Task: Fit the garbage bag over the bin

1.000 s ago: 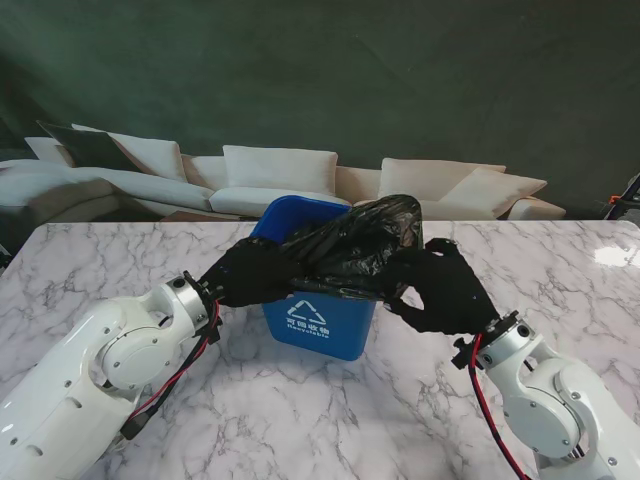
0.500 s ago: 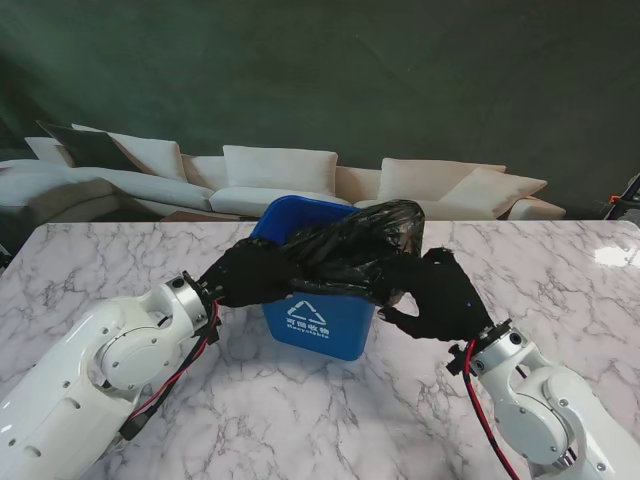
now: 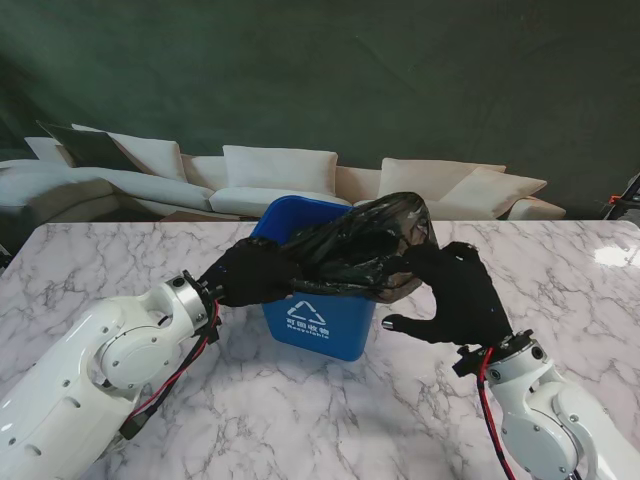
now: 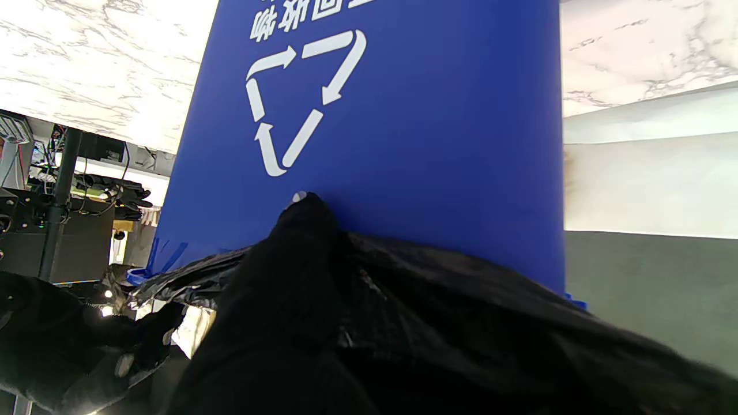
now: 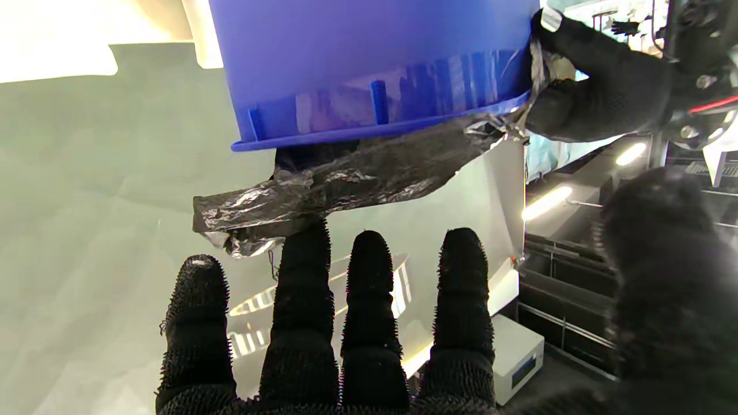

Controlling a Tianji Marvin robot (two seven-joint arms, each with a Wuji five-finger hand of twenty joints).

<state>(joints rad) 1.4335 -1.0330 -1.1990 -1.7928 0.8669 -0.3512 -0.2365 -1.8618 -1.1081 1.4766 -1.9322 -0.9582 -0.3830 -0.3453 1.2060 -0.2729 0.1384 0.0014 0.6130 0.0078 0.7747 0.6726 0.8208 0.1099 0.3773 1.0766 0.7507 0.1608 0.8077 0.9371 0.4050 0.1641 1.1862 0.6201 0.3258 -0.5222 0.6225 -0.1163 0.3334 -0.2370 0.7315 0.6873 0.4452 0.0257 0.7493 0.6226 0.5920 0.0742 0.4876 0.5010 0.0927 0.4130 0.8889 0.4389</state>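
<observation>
A blue bin with a white recycling mark stands at the table's middle. A black garbage bag lies bunched over its top, its edge hanging past the rim on the right. My left hand is shut on the bag at the bin's near left rim; the right wrist view shows that hand pinching the film against the rim. My right hand is open beside the bin's right side, fingers spread and straight just off the hanging bag. The left wrist view shows the bin wall close up.
The white marble table stretches to both sides of the bin and towards me. Past its far edge stands a row of pale sofas against a dark green wall.
My right hand has let go of the bag's edge, spread its fingers and drawn back to the right. The bag's right side has risen a little. My left hand keeps its hold.
</observation>
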